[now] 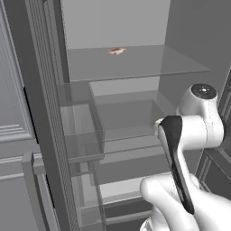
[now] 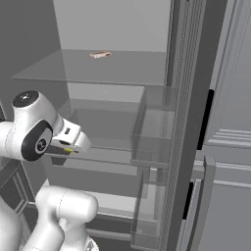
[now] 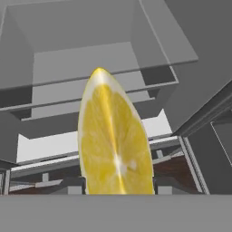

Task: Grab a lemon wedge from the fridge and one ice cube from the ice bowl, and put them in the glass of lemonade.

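The lemon wedge (image 3: 113,140), bright yellow with a pale rind edge, stands upright between my fingertips (image 3: 74,183), and my gripper (image 3: 118,185) is shut on it. From the right base view the gripper (image 2: 66,149) sits outside the open fridge (image 2: 112,73), in front of its lower shelves, with a speck of the yellow wedge (image 2: 70,151) at its tip. In the left base view my wrist covers the hand in front of the fridge's (image 1: 135,63) lower shelves. The ice bowl and the glass of lemonade are out of view.
A small flat pinkish-brown item (image 1: 117,51) (image 2: 100,54) lies on the upper glass shelf. Clear door bins (image 1: 81,126) (image 2: 152,132) flank the opening. Grey panelled cabinets (image 2: 230,147) stand beside the fridge. Shelves and a drawer front show below the hand (image 3: 90,136).
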You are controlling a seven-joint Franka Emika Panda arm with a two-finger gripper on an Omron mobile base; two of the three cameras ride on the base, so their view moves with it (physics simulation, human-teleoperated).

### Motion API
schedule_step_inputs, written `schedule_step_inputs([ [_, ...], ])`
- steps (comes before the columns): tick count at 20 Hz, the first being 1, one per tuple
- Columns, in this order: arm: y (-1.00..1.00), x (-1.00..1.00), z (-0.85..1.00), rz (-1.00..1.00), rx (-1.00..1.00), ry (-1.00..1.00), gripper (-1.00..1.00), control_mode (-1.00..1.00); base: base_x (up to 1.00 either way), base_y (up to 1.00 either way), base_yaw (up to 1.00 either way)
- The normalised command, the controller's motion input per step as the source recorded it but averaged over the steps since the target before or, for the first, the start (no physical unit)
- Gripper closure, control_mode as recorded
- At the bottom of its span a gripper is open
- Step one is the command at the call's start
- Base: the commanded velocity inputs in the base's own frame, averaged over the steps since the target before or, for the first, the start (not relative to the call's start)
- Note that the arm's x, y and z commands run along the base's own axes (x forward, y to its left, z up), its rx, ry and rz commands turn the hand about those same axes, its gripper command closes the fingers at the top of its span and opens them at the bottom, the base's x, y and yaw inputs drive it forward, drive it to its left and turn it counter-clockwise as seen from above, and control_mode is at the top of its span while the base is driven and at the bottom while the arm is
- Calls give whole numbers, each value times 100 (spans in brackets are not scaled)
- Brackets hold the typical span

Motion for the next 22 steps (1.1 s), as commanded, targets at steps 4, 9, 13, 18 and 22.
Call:
schedule_step_inputs([
  [4, -5, -74, 19, -3, 13, -7, 100, -100, 0, 0, 0],
  [9, 0, -23, 4, 0, 4, -5, 100, -100, 0, 0, 0],
  [13, 0, 0, 0, 0, 0, 0, 100, -100, 0, 0, 0],
  [18, 0, 0, 0, 0, 0, 0, 100, 100, -11, 0, 0],
  [22, 0, 0, 0, 0, 0, 0, 100, 100, -100, 0, 0],
])
